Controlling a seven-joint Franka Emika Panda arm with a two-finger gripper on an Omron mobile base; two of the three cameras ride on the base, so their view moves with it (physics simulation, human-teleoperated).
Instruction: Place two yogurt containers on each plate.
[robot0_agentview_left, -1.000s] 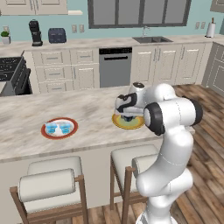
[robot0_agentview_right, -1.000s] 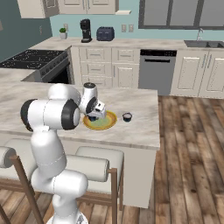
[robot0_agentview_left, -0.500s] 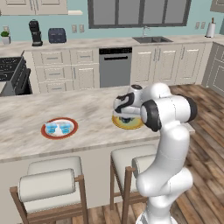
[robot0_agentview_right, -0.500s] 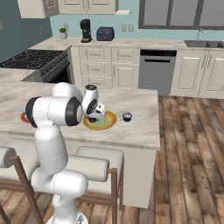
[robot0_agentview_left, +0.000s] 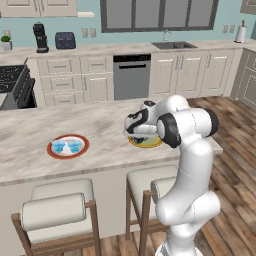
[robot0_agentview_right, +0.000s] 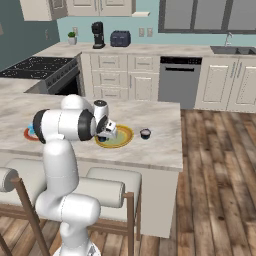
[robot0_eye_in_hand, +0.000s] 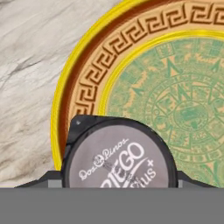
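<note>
My gripper (robot0_eye_in_hand: 117, 180) is shut on a dark yogurt cup with a grey printed lid (robot0_eye_in_hand: 120, 159), a dark fingertip touching it on each side. The cup sits low over the left rim of the yellow plate (robot0_eye_in_hand: 175, 100). From the base, the hand (robot0_agentview_left: 135, 129) covers part of that plate (robot0_agentview_left: 150, 142), and the gripper (robot0_agentview_right: 103, 137) shows at the plate's (robot0_agentview_right: 120, 136) left edge. A second dark cup (robot0_agentview_right: 145, 133) stands on the counter just right of the plate. Two pale blue cups (robot0_agentview_left: 60, 146) (robot0_agentview_left: 75, 145) stand on the red-rimmed white plate (robot0_agentview_left: 68, 153).
The marble island counter (robot0_agentview_left: 100, 125) ends a little right of the yellow plate at its edge (robot0_agentview_right: 177, 135). Two stools (robot0_agentview_left: 55, 210) (robot0_agentview_right: 107, 187) stand below the near side. Cabinets, a stove (robot0_agentview_right: 35, 67) and a dishwasher (robot0_agentview_left: 132, 75) line the back wall.
The hand has come down and slightly left with the dark cup, ending close over the yellow plate's left rim. The other cups and both plates have not moved.
</note>
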